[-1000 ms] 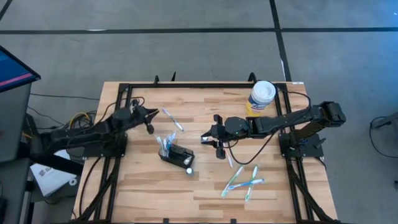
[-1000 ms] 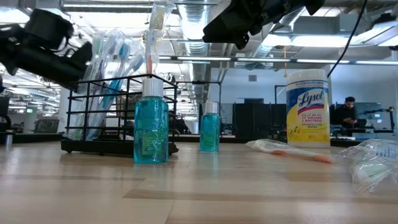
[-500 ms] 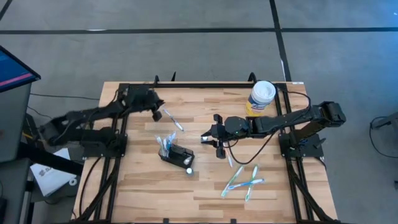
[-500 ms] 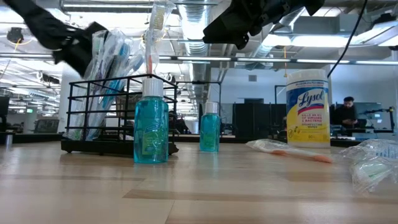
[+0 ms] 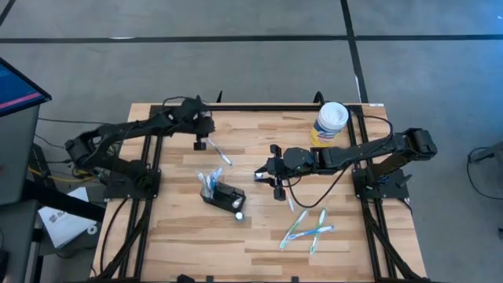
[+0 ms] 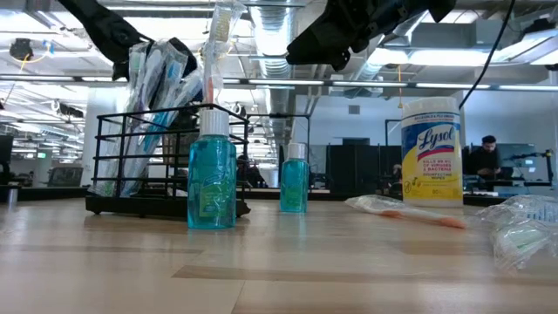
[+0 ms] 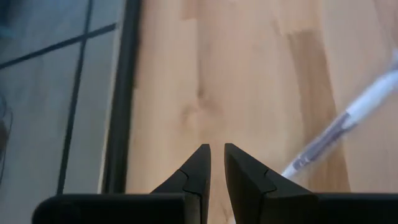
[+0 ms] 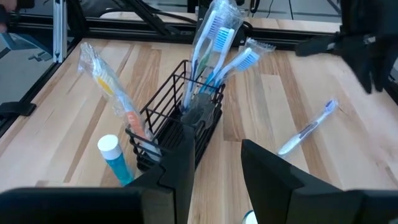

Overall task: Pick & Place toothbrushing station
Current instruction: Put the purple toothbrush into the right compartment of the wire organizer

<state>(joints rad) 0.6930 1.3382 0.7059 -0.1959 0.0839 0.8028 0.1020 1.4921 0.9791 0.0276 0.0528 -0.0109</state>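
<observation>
Toothbrushing station from above: small black rack mid-counter, wrapped brushes sticking up. Right hand hangs just beside it, fingers apart, nothing in them. Left hand is well apart near the far edge. Left wrist view: fingers nearly closed, empty, over bare counter by a toothbrush.

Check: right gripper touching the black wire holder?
Apart. High view: the right gripper sits clear of the black wire holder, bare wood between them.

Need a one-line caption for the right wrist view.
Right pincer open, facing the black wire toothbrushing station holding wrapped toothbrushes.
</observation>
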